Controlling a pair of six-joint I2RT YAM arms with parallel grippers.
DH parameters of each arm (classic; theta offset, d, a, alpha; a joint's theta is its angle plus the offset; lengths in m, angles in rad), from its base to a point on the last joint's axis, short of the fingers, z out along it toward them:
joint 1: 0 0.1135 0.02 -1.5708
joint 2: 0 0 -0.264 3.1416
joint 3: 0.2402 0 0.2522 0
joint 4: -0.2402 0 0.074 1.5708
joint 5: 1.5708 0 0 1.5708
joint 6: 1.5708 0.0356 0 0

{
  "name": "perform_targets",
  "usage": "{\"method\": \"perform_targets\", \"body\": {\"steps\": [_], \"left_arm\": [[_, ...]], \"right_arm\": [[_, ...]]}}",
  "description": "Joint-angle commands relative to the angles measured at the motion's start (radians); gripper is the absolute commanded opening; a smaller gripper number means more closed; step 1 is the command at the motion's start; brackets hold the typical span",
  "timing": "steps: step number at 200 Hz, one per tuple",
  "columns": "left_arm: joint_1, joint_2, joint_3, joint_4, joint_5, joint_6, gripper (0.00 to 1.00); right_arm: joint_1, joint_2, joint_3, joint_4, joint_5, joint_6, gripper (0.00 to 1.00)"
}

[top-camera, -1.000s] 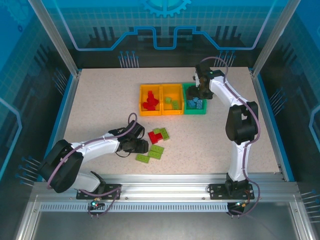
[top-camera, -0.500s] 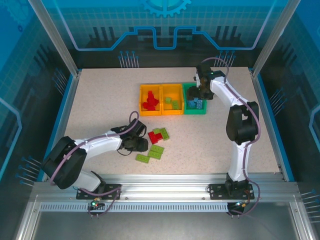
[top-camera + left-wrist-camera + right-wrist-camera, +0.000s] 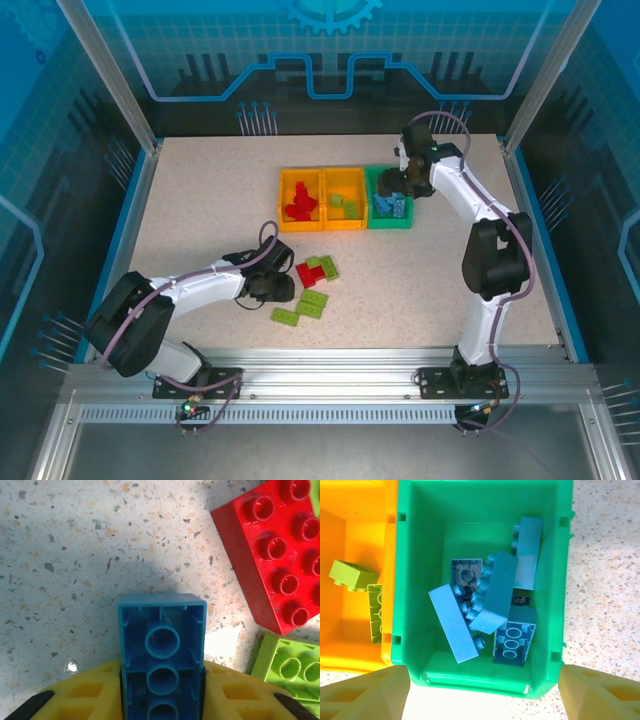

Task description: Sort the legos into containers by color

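While the bins (image 3: 323, 200) hold most legos (image 3: 492, 592), a red brick (image 3: 308, 273) and green bricks (image 3: 312, 303) sit loose. The left gripper (image 3: 161, 680) pinches a blue brick (image 3: 161, 630), and the right gripper (image 3: 485, 692) gapes empty over the green bin (image 3: 400, 555).

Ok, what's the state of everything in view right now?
left gripper: shut on the held blue lego.
right gripper: open, above the green bin.
green bin: holds blue legos.
middle orange bin: holds lime legos.
left orange bin: holds red legos.
loose legos: red and lime, lying on the table.

Blue lego (image 3: 161, 665) underside-up (three tubes), red lego (image 3: 275, 555) and lime lego (image 3: 290, 672) nearby, blue pile (image 3: 492, 595) in green bin (image 3: 402, 555)
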State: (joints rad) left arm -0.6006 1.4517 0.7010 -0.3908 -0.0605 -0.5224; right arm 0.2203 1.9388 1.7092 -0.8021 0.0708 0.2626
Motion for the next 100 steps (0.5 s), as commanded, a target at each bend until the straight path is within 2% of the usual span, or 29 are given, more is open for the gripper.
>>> {"method": "perform_targets", "body": {"steps": [1,54,100], "left_arm": [[-0.005,-0.046,0.059,-0.035,-0.016,-0.003,0.29],[-0.006,-0.020,0.242,-0.024,0.029,0.043,0.30],[-0.005,0.230,0.574,0.040,0.170,0.117,0.30]], "right_arm": [[-0.031,-0.073,-0.057,0.055,0.032,0.030,0.81],[-0.111,-0.203,-0.248,0.167,-0.033,0.096,0.81],[-0.103,-0.325,-0.452,0.231,-0.077,0.107,0.81]]}}
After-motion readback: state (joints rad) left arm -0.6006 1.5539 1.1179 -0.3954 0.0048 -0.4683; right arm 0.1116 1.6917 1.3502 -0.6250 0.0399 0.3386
